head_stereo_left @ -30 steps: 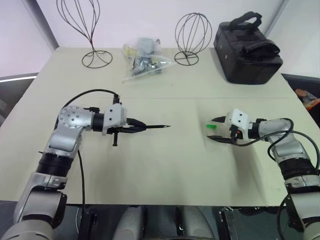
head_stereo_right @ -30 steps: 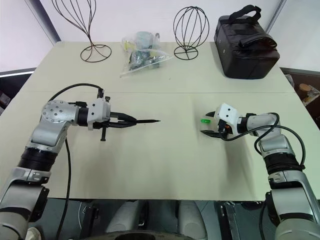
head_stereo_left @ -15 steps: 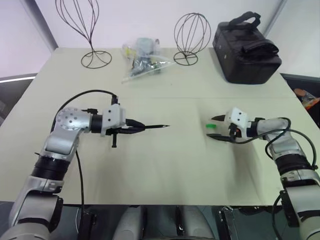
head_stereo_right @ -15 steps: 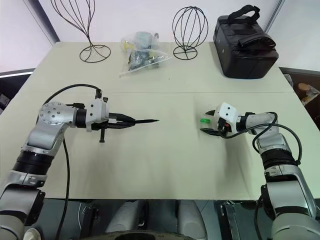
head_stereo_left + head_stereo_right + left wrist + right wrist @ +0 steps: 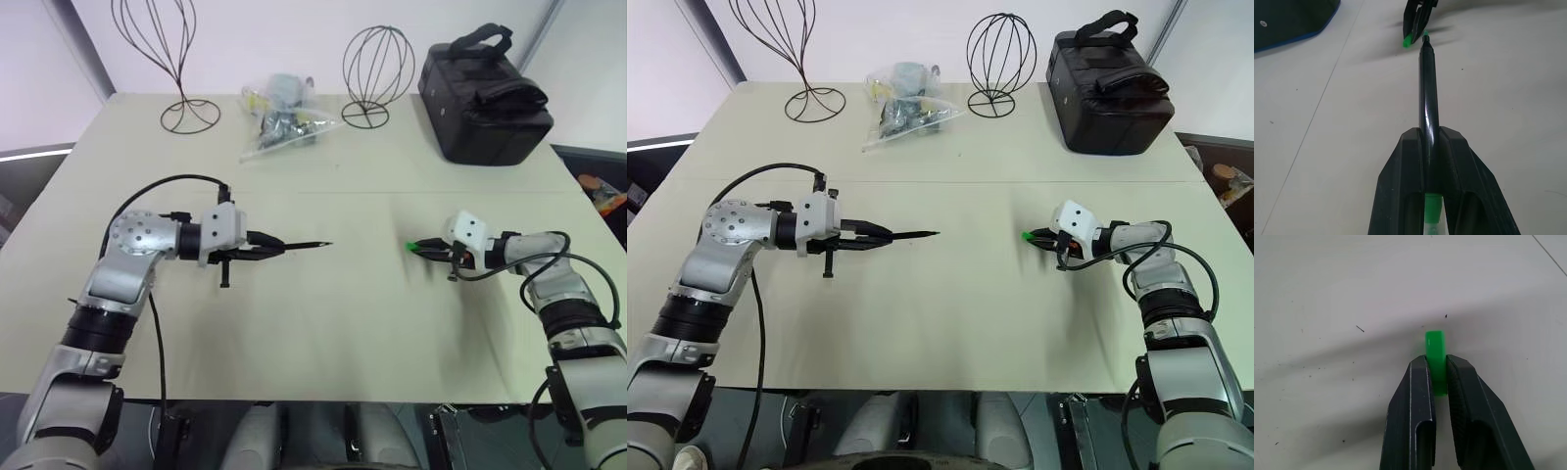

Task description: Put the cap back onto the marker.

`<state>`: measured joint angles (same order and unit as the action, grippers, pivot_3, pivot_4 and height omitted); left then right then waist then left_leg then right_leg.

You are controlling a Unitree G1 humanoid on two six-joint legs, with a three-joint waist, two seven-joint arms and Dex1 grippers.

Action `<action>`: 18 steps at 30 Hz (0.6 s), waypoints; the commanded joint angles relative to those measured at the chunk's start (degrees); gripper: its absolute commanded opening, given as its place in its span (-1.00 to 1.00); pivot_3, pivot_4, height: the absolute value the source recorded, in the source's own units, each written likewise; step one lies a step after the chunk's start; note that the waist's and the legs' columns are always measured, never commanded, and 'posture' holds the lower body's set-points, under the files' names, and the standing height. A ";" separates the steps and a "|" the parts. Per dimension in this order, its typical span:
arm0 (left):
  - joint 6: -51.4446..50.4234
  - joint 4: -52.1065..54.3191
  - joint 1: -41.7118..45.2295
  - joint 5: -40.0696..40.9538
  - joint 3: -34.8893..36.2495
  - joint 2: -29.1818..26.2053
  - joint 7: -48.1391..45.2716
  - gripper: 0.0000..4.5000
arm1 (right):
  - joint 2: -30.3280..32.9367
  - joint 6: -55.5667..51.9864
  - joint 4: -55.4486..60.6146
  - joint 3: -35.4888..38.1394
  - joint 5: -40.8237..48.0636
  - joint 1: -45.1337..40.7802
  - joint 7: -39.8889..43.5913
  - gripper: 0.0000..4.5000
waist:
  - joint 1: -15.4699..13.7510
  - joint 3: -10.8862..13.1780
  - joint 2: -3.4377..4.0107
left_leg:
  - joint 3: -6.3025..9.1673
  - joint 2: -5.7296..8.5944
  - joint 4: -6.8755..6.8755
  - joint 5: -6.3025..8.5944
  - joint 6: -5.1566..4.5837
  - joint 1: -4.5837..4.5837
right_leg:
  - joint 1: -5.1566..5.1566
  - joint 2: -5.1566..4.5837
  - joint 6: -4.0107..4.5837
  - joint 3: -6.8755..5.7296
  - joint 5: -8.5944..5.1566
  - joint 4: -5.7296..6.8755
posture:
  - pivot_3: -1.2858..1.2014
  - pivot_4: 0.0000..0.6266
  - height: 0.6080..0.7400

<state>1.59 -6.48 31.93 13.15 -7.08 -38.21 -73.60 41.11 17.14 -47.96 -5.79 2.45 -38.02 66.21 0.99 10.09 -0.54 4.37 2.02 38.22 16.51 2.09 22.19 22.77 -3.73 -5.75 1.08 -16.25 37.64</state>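
Right pincer, right of frame centre, is clamped on the tiny bright green plastic cap above the beige desk. Left pincer, left of centre, is closed around the slim black marker.

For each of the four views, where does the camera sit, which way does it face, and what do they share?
Left and right eye views: head camera, looking forward and down over the table; both arms show.
Left wrist view: along the left claw, shut on the marker, facing the right claw.
Right wrist view: along the right claw, shut on the cap.
Shared: the cap shows in all views.
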 commanded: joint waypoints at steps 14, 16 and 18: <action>22.27 -20.18 11.60 -6.67 -2.45 5.91 0.80 -1.00 | 7.87 -12.07 45.84 4.31 -3.88 15.31 -9.39 -1.00 | -0.34 0.01 0.05 | -0.02 0.05 0.00 0.00 0.00 0.09 | 0.13 0.01 0.00 0.00 0.00 0.04 | 0.03 -0.52 1.00; 27.95 -25.38 14.26 -8.20 -3.25 8.02 1.41 -1.00 | 8.19 -15.83 52.49 5.26 -4.68 16.75 -11.48 -1.00 | -0.34 0.01 0.05 | -0.02 0.09 0.00 -0.01 0.01 0.12 | 0.17 0.02 0.00 0.00 0.00 0.06 | 0.03 -0.52 1.00; 33.61 -30.32 16.72 -9.93 -3.97 9.74 2.31 -1.00 | 8.40 -18.74 57.18 5.66 -6.20 17.52 -13.49 -1.00 | -0.31 0.01 0.04 | -0.03 0.12 0.01 0.00 0.01 0.13 | 0.18 0.03 0.00 -0.01 0.00 0.05 | 0.03 -0.52 1.00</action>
<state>29.97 -34.34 46.56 4.42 -10.84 -28.60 -72.34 48.76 0.76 4.51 -2.06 -2.69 -20.52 54.76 0.68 10.10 -0.50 4.34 2.14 38.23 16.51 2.10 22.33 22.96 -3.70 -5.75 1.07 -16.25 37.69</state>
